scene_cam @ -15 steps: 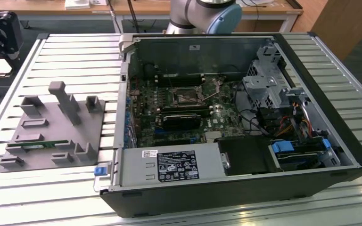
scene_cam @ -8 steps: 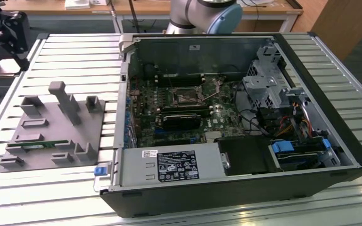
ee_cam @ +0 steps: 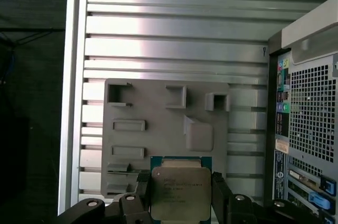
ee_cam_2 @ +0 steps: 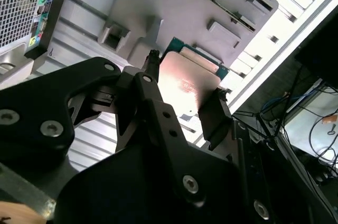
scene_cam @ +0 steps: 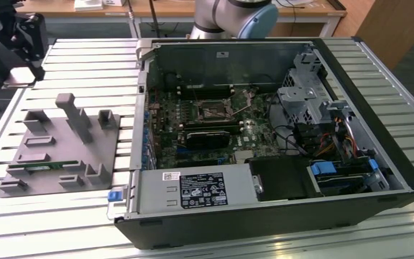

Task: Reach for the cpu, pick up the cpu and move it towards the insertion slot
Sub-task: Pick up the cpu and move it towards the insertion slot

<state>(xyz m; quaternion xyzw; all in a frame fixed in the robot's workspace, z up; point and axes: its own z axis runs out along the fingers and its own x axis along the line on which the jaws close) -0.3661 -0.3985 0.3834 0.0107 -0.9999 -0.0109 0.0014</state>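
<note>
Fingers (ee_cam: 141, 186) of the gripper (ee_cam: 179, 195) are clamped on the cpu (ee_cam: 179, 189), one black pad pressed against each of two opposite edges. Both wrist views show this grip. In the first wrist view the chip's silver lid faces the camera, and a narrow green board rim shows just past the fingertips.

Beyond the fingers, and well apart from the cpu, a grey holder plate (ee_cam: 158, 129) with raised blocks and shallow pockets lies flat on a ribbed aluminium table (ee_cam: 174, 49). Off to one side of the fingers, the perforated back panel of a computer case (ee_cam: 309, 108) stands beside the plate, with its coloured ports showing.

In the exterior view the case lies open on the table. The insertion slot (scene_cam: 212, 112), a dark square in a silvery frame, sits on the motherboard (scene_cam: 165, 140) inside it. A thin green memory stick (scene_cam: 43, 167) rests in the holder plate on the exterior view's left. The robot arm (scene_cam: 225, 16) rises behind the case.
</note>
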